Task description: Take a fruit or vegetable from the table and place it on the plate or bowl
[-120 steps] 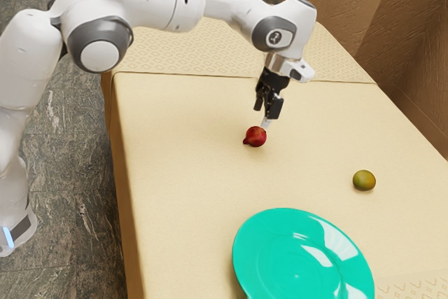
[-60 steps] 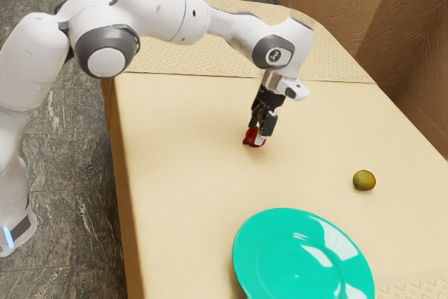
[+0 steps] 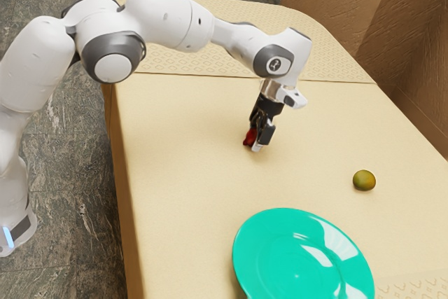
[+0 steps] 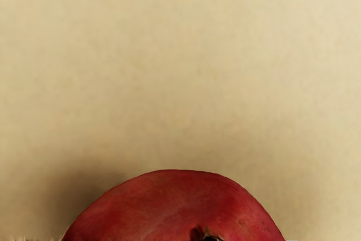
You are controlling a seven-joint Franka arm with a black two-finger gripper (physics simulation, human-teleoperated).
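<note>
Tan table (image 3: 182, 173), stone floor (image 3: 70, 208) beside; jaws over the red fruit (image 4: 169, 210), grip unclear.

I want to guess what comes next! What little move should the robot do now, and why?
Probably grip the round red fruit: the black gripper is down at it on the tan table, and the shiny teal plate holds nothing yet.

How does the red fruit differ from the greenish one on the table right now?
Colour: the red fruit is deep red, the greenish fruit olive-yellow. Access: the red fruit sits right under the claw, partly hidden by it; the greenish fruit lies alone toward the exterior view's right. Shared: both are small and roundish, on the table, neither on the teal plate.
</note>
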